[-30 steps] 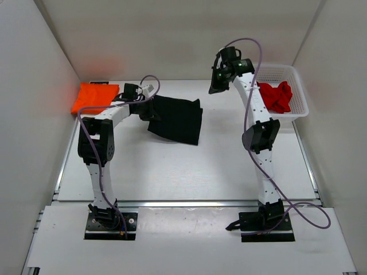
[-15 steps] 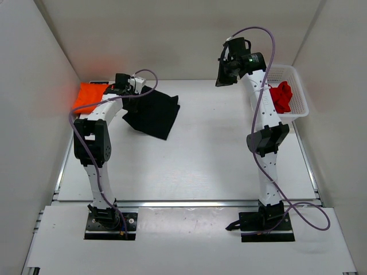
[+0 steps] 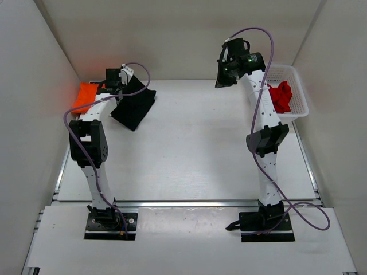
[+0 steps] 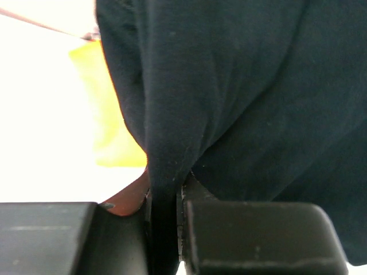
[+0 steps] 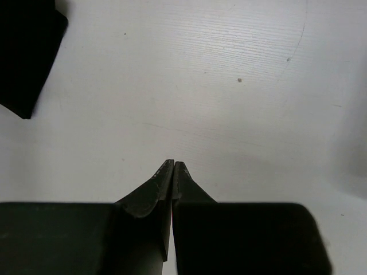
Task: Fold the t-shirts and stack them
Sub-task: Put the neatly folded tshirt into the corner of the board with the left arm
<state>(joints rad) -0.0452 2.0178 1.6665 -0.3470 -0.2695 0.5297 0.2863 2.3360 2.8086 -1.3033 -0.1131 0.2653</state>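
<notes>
The left gripper (image 4: 166, 193) is clamped on a fold of the black t-shirt (image 3: 134, 104), the cloth pinched tight between its two fingers and filling most of the left wrist view. In the top view this shirt sits at the far left of the table (image 3: 200, 154), one end lifted at the gripper and the rest trailing down toward 5 o'clock; its long axis runs roughly from 1 o'clock to 7 o'clock.

The relation that matters for stacking is this: the orange t-shirt (image 3: 86, 96) lies folded in the far left corner, at about 8 o'clock from the left gripper and just beside the black shirt's near edge. The left arm is by far the nearer to it, so the judgement is that the black shirt needs carrying a little further toward 8 or 9 o'clock before it is laid on top.

The right gripper (image 5: 172, 167) is raised above bare table, fingers pressed together and holding nothing. The red t-shirt (image 3: 280, 95) lies crumpled in the white mesh basket (image 3: 298, 80) at its 3 o'clock.

Count: three t-shirts, one of each colour; one basket; two arms
</notes>
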